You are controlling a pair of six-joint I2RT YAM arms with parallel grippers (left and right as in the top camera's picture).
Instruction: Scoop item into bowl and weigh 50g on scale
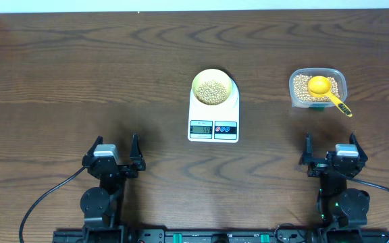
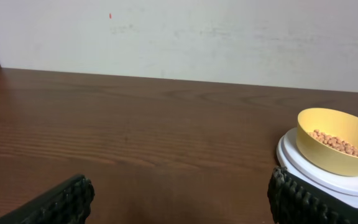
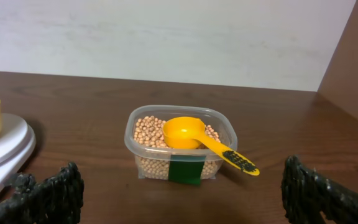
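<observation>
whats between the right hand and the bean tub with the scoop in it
Nothing: only bare wooden table lies between the open right hand and the clear tub. Both the overhead and right wrist views show it.

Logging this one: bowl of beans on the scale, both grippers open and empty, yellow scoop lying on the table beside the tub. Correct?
Not quite. The scoop lies inside the tub, on the beans, its handle over the rim; the right wrist view shows it. The bowl on the scale and the open left gripper and right gripper are as you say.
</observation>
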